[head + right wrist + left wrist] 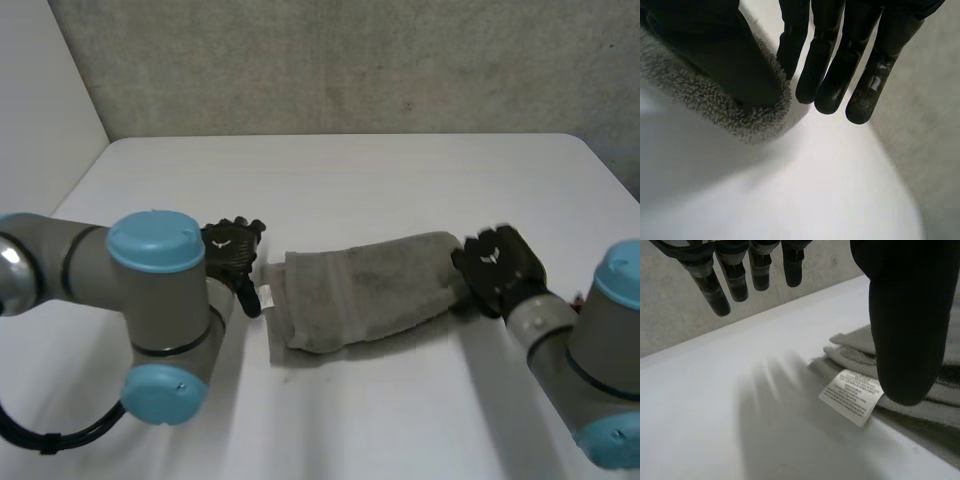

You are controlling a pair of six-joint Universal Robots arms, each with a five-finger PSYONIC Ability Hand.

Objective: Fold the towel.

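The left hand (232, 248) hovers at the short end of the towel (360, 290), its fingers (725, 290) straight, spread wide and holding nothing. Bare desk (715, 405) lies below the fingertips, and the thumb (905, 330) hangs over the layered towel end, just beside the white label (852, 395). The towel lies as a narrow, already doubled strip between the two hands, with the label end at the left fingers and the rounded end at the right fingers. The right hand (497, 262) is at the rounded end. Its straight fingers (832, 75) reach past the fuzzy towel edge over bare desk, and its thumb (715, 50) sits over the towel end. Whether that thumb presses the cloth cannot be told. The step in hand is judged to be a further fold, with the right end going over to the left. To do it well, have every layer of the right end between thumb and fingers. Lay it down level on the label end, so that the strip does not open or skew.
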